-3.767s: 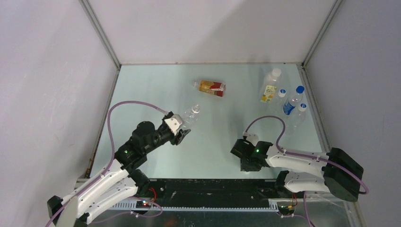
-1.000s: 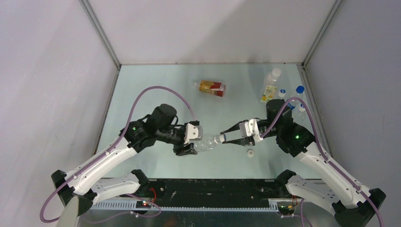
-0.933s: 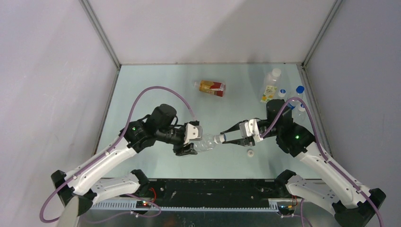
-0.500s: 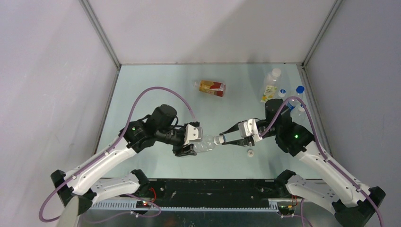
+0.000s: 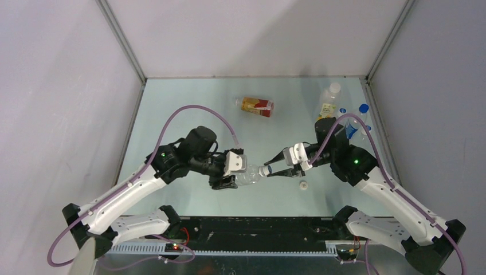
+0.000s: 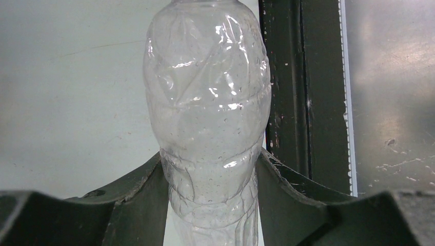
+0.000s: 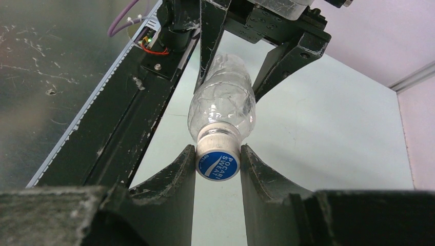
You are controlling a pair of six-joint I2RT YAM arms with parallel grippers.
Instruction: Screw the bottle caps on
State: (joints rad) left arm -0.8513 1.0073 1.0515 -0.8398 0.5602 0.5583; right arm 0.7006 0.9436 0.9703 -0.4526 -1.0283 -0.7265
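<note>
Top view: the left claw [image 5: 236,173] is clamped tight round the body of a clear bottle [image 5: 250,173]. It holds the bottle on its side above the table [image 5: 189,109], neck pointing at the right arm. The right claw [image 5: 270,171] meets it there, nipped narrowly onto a blue cap [image 5: 265,170] at the bottle's mouth. A white cap [image 5: 302,184] lies loose on the table just beside the right claw, on the near side. An amber bottle [image 5: 257,105] lies on its side toward the back, well apart from both arms. More bottles stand in the far right corner, partly hidden behind the right arm.

Left wrist view: the clear bottle [image 6: 208,118] fills the frame. A finger presses on each side of its lower body, and the thin wall looks creased. The neck and cap run out of the top of the picture.

Right wrist view: the blue cap [image 7: 218,165] sits between the two fingers [image 7: 179,169], touching both, and it looks square to the neck. A pale ring shows just behind it, so it is probably not wound fully down.

The step in hand appears to be threading this cap onto the clear bottle. The next move likely calls for the right wrist to turn about the bottle's long axis with a light push inward. Meanwhile the left claw must stop the bottle spinning without crushing it further.
</note>
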